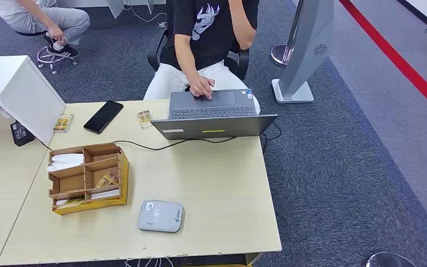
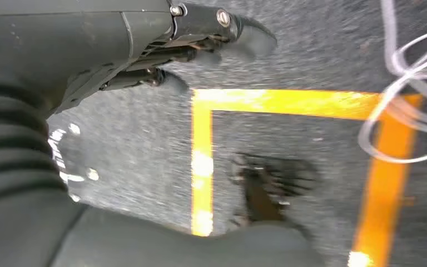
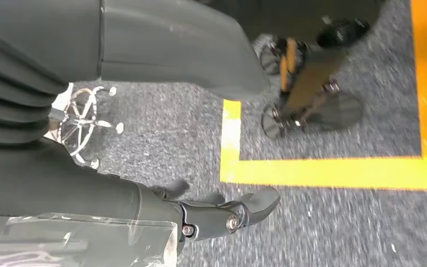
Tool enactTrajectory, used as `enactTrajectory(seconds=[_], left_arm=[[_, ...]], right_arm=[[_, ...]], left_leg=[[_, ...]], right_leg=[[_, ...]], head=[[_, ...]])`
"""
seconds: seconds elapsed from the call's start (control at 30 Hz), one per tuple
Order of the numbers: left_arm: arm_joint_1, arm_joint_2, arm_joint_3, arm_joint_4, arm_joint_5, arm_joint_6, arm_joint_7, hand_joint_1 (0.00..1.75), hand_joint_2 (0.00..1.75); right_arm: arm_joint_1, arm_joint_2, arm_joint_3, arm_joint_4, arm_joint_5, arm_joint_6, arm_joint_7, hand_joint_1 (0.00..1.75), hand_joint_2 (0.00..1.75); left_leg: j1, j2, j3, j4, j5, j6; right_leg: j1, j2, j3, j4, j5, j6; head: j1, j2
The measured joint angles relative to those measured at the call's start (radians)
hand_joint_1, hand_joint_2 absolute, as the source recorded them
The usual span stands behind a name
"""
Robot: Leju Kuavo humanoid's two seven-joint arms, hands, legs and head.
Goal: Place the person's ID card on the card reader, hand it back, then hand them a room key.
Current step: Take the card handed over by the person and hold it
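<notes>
card reader [image 1: 160, 216] on table [image 1: 222, 183] before me, near edge | divided box [image 1: 88, 178] to its left | laptop [image 1: 214, 114] at far edge, person [image 1: 208, 39] seated behind | phone [image 1: 103, 116] left of laptop | my hands [image 2: 200, 50] [image 3: 222, 214] hang over floor

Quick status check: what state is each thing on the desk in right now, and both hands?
laptop: lid open, a person's hand on its trackpad
card reader: flat on the desk, nothing on it
wooden organizer: upright, cards and papers in its compartments
phone: lying flat, screen dark
left hand: hanging over the floor, holding nothing
right hand: hanging over the floor, holding nothing
</notes>
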Motion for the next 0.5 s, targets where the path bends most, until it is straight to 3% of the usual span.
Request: enactTrajectory(seconds=[0.4, 0.5], left_arm=[[-0.088, -0.053, 0.279, 0.000, 0.107, -0.020, -0.100, 0.00, 1.75], [-0.110, -0.068, 0.355, 0.000, 0.144, -0.038, -0.139, 0.00, 1.75]], right_arm=[[-0.037, 0.009, -0.195, 0.046, 0.031, 0.053, -0.057, 0.00, 1.75], [-0.046, 0.015, -0.242, 0.057, 0.041, 0.084, -0.091, 0.00, 0.44]], left_leg=[[0.000, 0.000, 0.000, 0.000, 0.000, 0.000], [0.000, 0.000, 0.000, 0.000, 0.000, 0.000]], right_leg=[[0.000, 0.000, -0.001, 0.000, 0.000, 0.000], [0.000, 0.000, -0.001, 0.000, 0.000, 0.000]], head=[[0.000, 0.000], [0.000, 0.000]])
